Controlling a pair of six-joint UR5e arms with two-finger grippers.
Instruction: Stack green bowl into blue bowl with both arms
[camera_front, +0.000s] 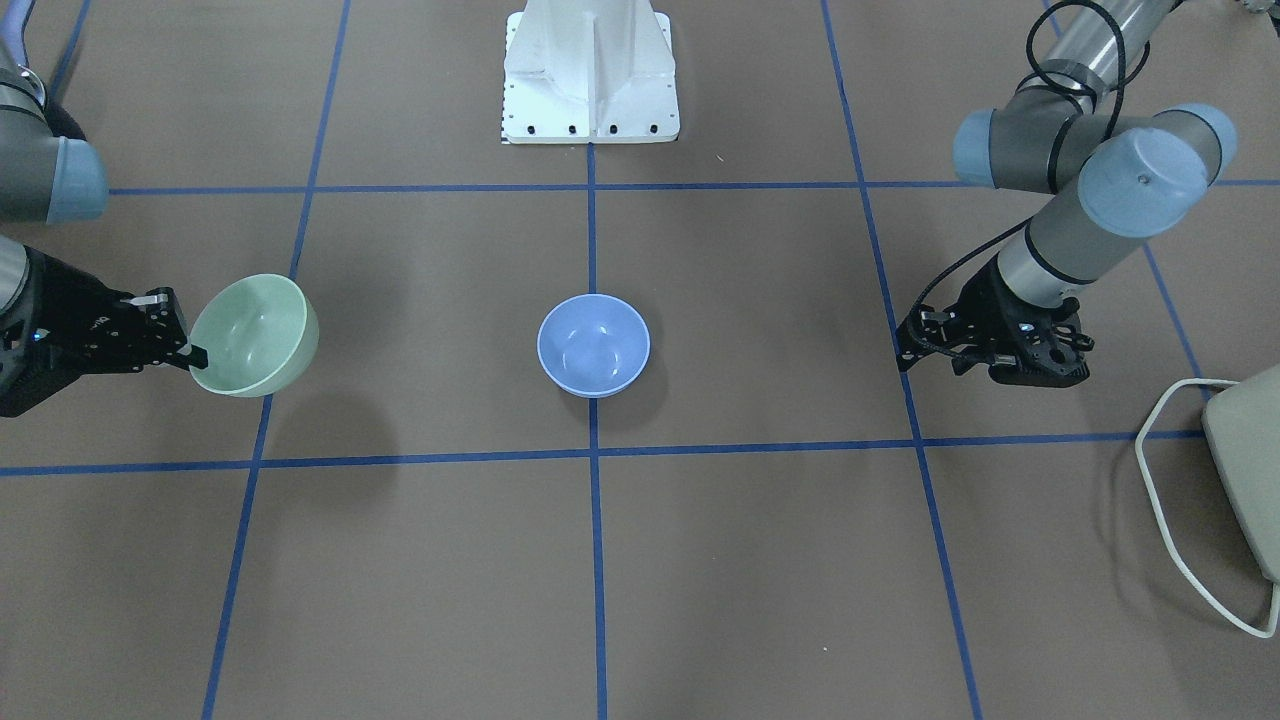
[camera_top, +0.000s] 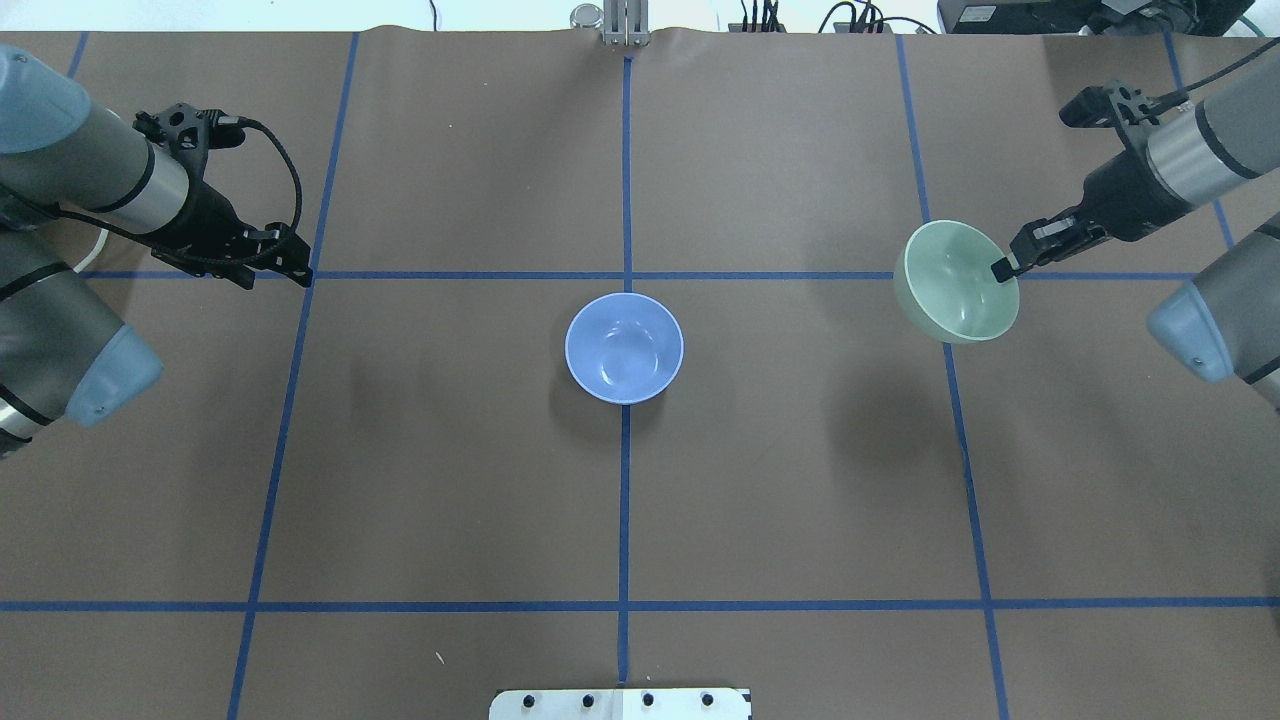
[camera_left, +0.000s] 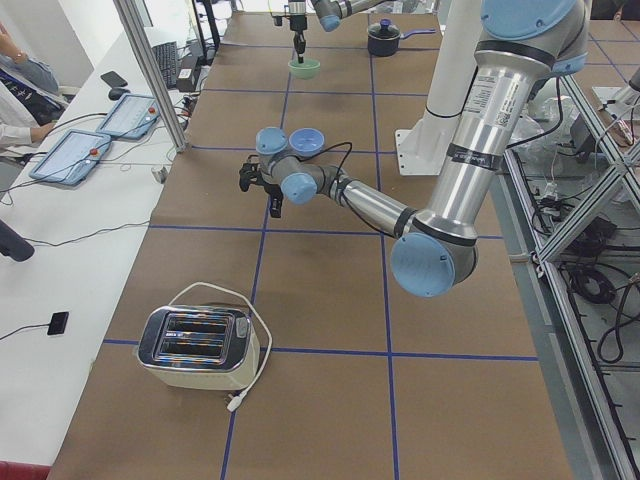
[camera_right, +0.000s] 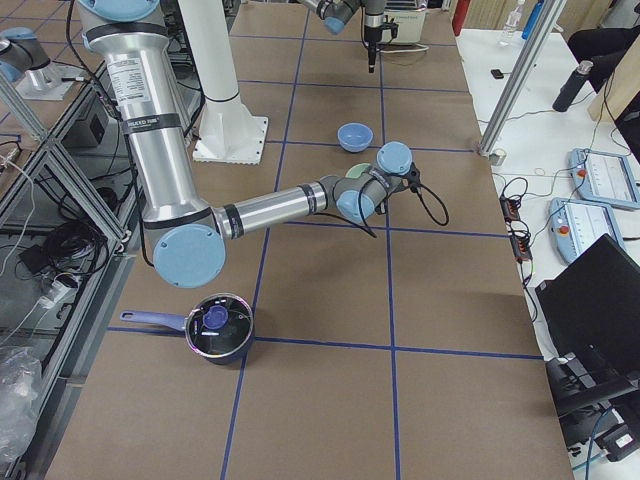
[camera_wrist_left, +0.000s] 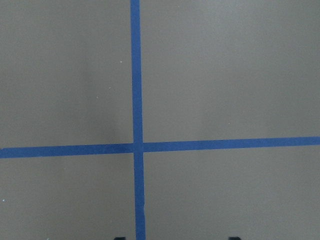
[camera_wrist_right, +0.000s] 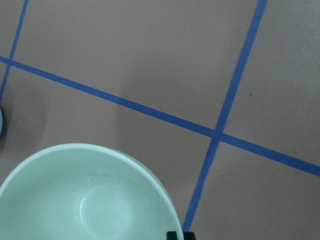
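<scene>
On the brown paper-covered table (camera_top: 450, 500), we see the silver-grey right arm (camera_top: 1190, 150) reaching in from one side and the silver-grey left arm (camera_top: 100, 175) from the other. The periwinkle-blue round plastic bowl (camera_top: 624, 347) sits upright at the table's centre, touched by nothing. The pale mint-green round plastic bowl (camera_top: 955, 282) hangs tilted above the table, well apart from the blue one. The right pincer (camera_top: 1000, 268) is clamped on its rim at one edge only. The left pincer (camera_top: 272, 268) is spread and empty, far from both bowls. We judge that this thin one-edge hold could let the green bowl slip or swing. Landing tilted, it could shove the blue bowl aside.
</scene>
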